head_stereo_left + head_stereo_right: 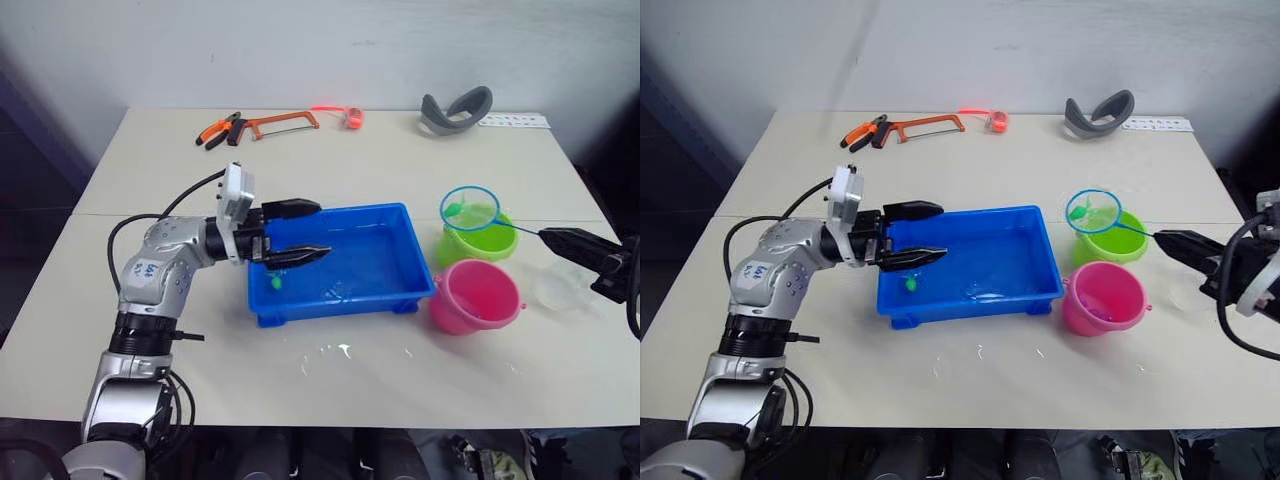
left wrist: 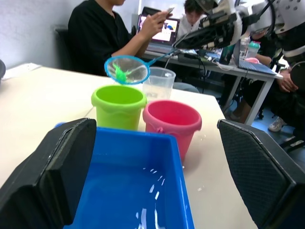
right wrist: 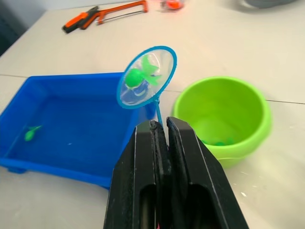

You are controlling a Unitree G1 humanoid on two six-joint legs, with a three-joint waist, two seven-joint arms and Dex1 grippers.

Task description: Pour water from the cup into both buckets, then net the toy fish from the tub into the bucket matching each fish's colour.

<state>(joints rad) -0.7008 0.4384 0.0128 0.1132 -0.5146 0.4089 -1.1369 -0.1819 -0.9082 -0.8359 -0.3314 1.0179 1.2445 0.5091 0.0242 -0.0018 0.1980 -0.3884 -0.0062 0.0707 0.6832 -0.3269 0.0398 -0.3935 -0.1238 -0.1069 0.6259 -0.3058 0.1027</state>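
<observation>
Mid-netting step: green fish lying in the net above the green bucket, handle clenched in the right claw, left claw released over the tub; next, tipping the net so the fish falls into that bucket.

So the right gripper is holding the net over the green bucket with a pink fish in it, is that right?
Not quite. The fish in the net is green, not pink, as the right wrist view shows. The rest holds: the right gripper grips the net's handle, and the hoop hangs above the green bucket.
</observation>
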